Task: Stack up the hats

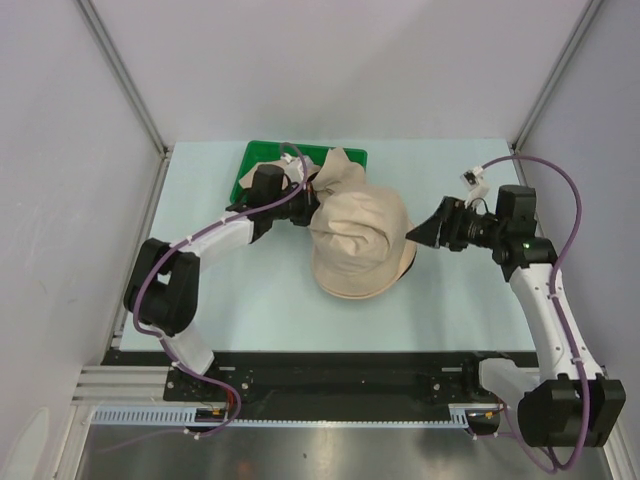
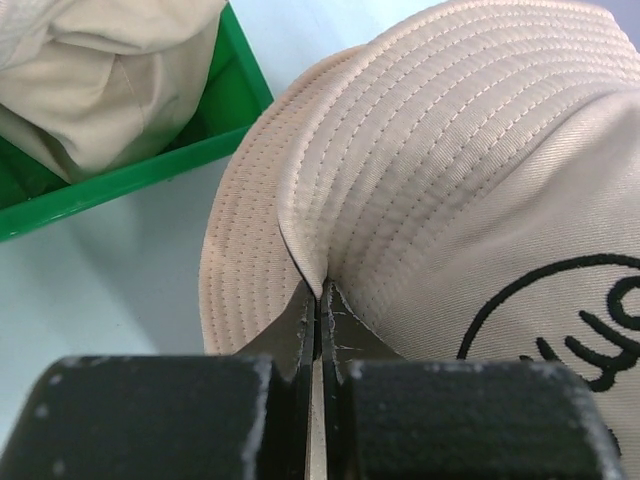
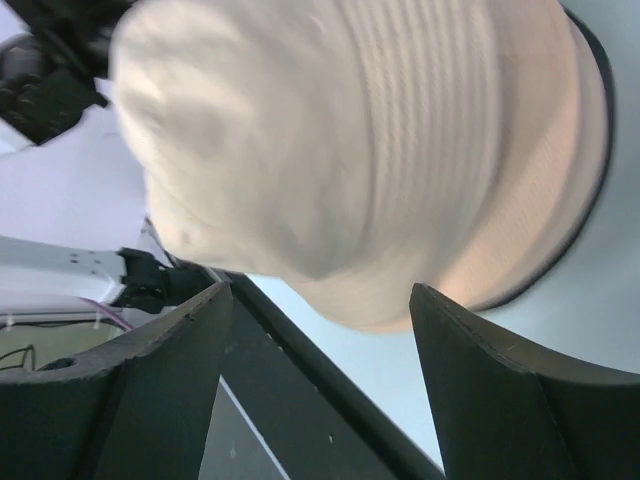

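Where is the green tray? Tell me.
In the top view the green tray lies at the table's far edge, left of centre, just beyond the left hand, with a beige hat in it.

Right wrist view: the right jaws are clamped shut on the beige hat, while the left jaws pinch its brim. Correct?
Not quite. The right wrist view shows the right gripper with jaws wide open, the hat ahead of them unheld. The left gripper does pinch its brim.

Black stitched lettering [image 2: 585, 345] in a ring on the hat [image 2: 470, 170], cut off, unreadable
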